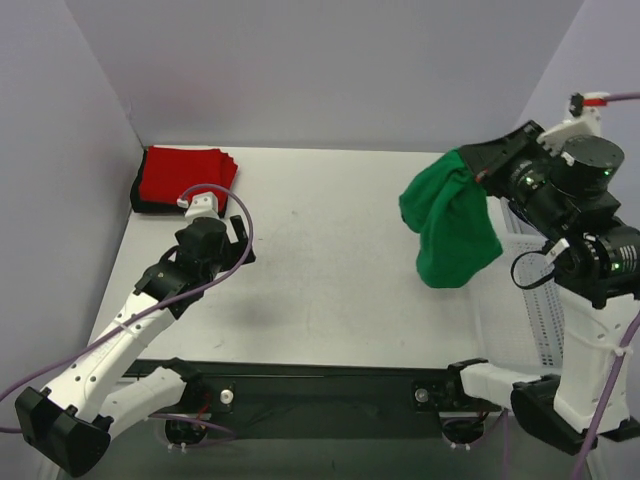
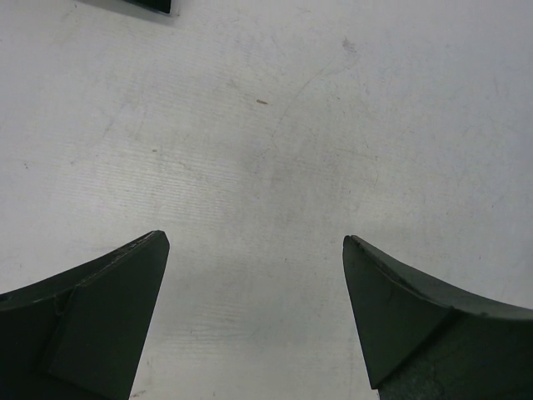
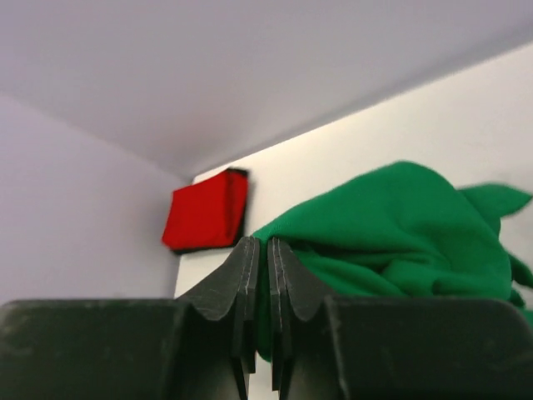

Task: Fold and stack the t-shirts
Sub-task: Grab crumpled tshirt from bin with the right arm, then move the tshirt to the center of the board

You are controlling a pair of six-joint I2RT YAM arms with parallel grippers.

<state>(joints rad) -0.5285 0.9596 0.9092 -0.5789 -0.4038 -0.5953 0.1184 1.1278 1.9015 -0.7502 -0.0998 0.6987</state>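
Right gripper [image 1: 478,168] clamped on soft green t-shirt [image 1: 452,228], crumpled hanging bundle, 3 o'clock. Left gripper [image 2: 255,243] spread wide over scuffed white table [image 2: 275,125]. Red t-shirts [image 1: 185,175], square folded stack, 10 o'clock.

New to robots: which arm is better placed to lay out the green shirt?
Probably right: its jaws are shut on the green t-shirt, dangling above the table; the left jaws stand open and empty.

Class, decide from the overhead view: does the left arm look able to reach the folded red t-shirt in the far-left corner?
Probably yes: the left gripper is open and empty, close beside the red t-shirt, nothing between them.
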